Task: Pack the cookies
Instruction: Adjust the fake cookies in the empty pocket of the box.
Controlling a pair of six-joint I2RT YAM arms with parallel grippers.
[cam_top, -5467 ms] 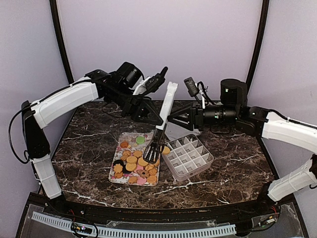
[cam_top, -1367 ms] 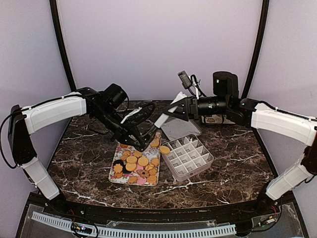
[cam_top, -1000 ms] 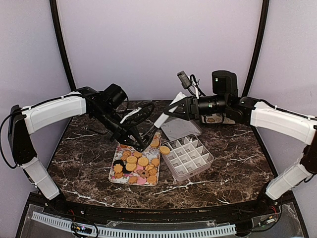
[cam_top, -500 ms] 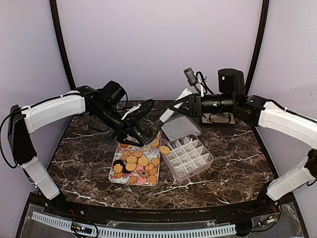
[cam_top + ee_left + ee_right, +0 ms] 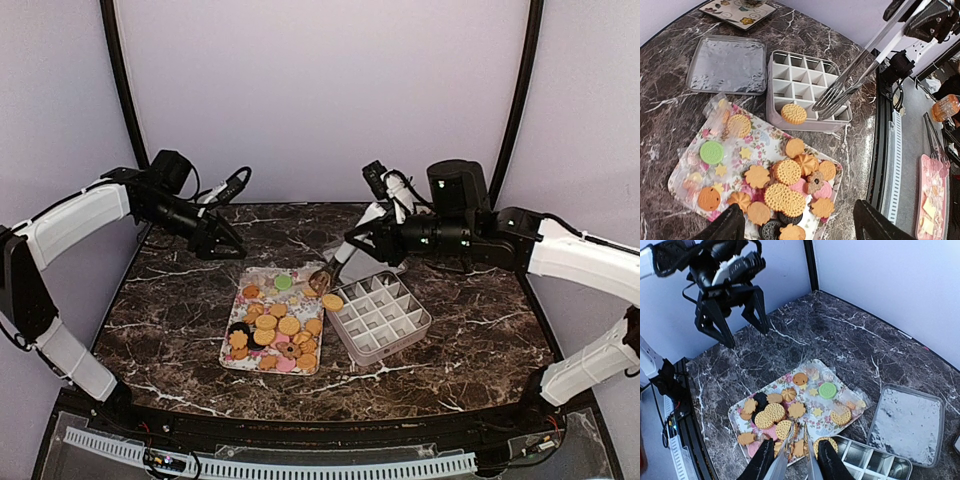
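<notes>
The cookies (image 5: 275, 328) lie heaped on a floral tray (image 5: 766, 144); most are golden, a few pink, green or dark. One round golden cookie (image 5: 793, 113) rests on the left rim of the divided box (image 5: 395, 343). My right gripper (image 5: 794, 465) is shut on the metal tongs (image 5: 790, 447). The tong tips (image 5: 322, 279) hang just above the tray's right edge beside the box, and nothing shows between them. My left gripper (image 5: 218, 248) is open and empty, above the table left of the tray.
The box's clear lid (image 5: 727, 65) lies flat behind the box. A small patterned plate (image 5: 737, 7) sits at the back right. Dark marble runs around the tray and box. Black frame posts stand at both rear corners.
My left gripper opened, let go of the tongs and pulled back to the left. The right arm swung the tongs down, tips now low over the tray's right edge.
</notes>
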